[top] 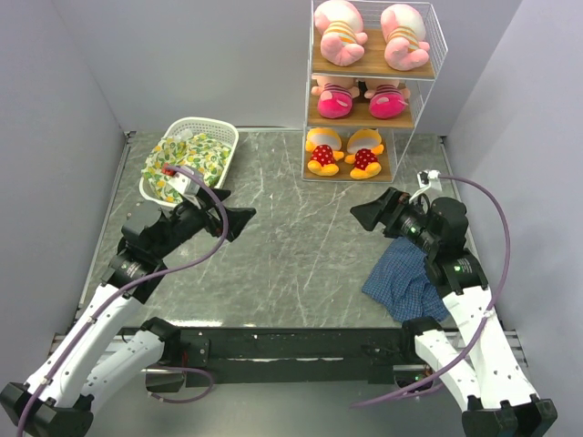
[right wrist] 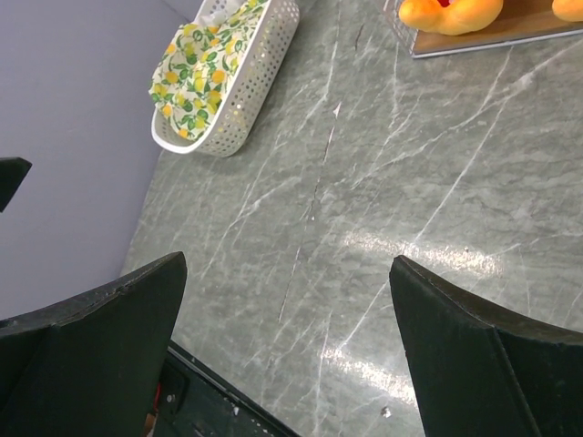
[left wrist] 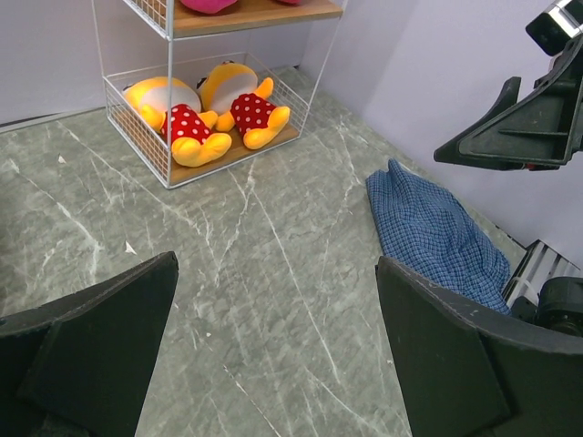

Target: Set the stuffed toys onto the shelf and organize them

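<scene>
Nearest the overhead camera, the left arm (top: pixel 100 319) rises from its base at the near table edge and leans toward the centre. Its left gripper (top: pixel 239 223) hangs above the grey marble-patterned table (top: pixel 291 264) with its fingers spread wide and nothing between them; the left wrist view shows only bare table in that gap.

Behind this arm, at the far left, stands a white lattice basket (top: pixel 228 129) holding a crumpled green-yellow patterned cloth (top: pixel 187 159).

Right of centre, against the back wall, is the three-tier shelf (top: pixel 371 69) of white wire and brown boards, which carries all six stuffed toys:
- Top tier: two pink striped piglets (top: pixel 339 35) side by side.
- Middle tier: two pink-clad dolls (top: pixel 335 98), partly hidden by the board above and apparently lying with their feet toward the front.
- Bottom tier: two orange-yellow bears (top: pixel 323 153) in red dotted shirts, close together.

Below the shelf, the right gripper (top: pixel 369 211) faces the left one across the table, its fingers equally wide apart and holding nothing. A blue plaid cloth (top: pixel 401 282) lies flat on the table beneath the right arm (top: pixel 474 337), which is partly over it.
</scene>
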